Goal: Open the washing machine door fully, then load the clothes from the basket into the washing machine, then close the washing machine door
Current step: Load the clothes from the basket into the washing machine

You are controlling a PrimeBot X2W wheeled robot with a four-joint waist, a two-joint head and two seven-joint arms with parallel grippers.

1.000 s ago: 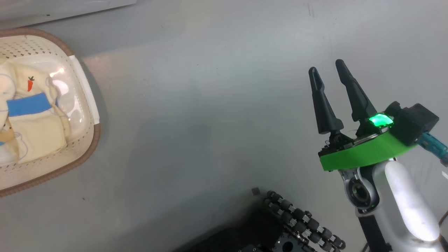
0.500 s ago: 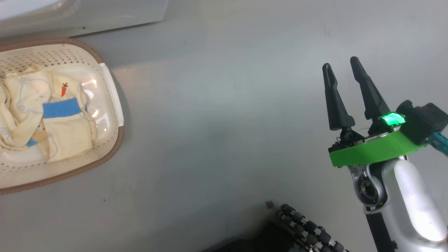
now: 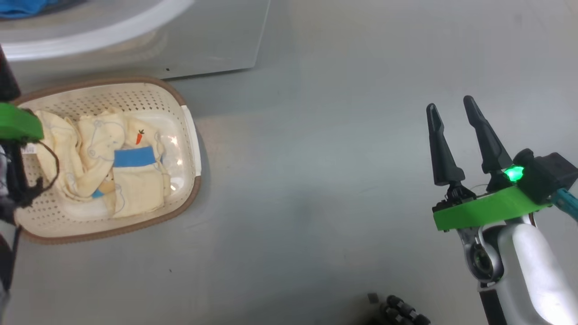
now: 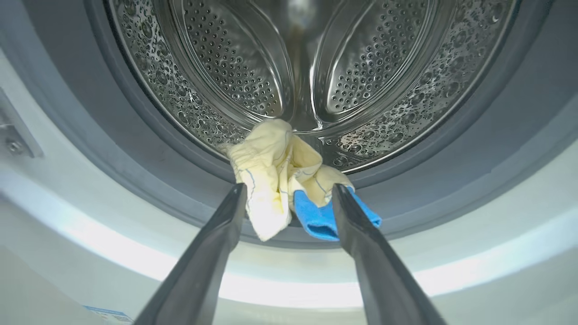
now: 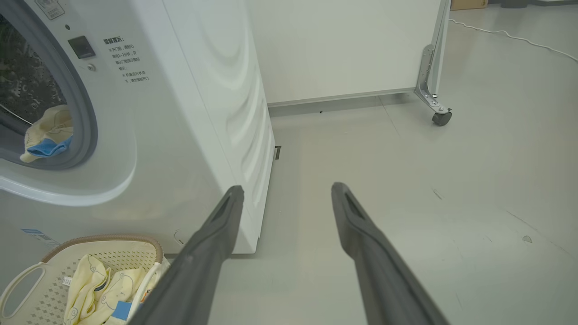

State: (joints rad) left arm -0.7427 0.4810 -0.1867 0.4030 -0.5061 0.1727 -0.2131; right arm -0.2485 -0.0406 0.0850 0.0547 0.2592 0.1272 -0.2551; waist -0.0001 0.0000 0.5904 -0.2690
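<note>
While a garment (image 4: 271, 167) drapes over the gasket (image 4: 135, 149), left end effector (image 4: 289, 187) and right end effector (image 3: 449, 102) gape empty

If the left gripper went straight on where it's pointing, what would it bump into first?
Probably the cream-yellow cloth draped over the drum lip, right ahead of the left gripper; depth is unclear.

Lower right of the head view, the right arm (image 3: 526, 266) angles up on its pale forearm, green wrist plate (image 3: 487, 210) tilted, status light (image 3: 512, 173) glowing green. Up top the right jaws stand parted, dark fingers (image 3: 445, 149) pointing up the view, nothing between them. At the left edge, the left wrist (image 3: 16, 126) shows green, and the left jaws spread wide too, their fingers (image 4: 212, 253) well apart.
</note>
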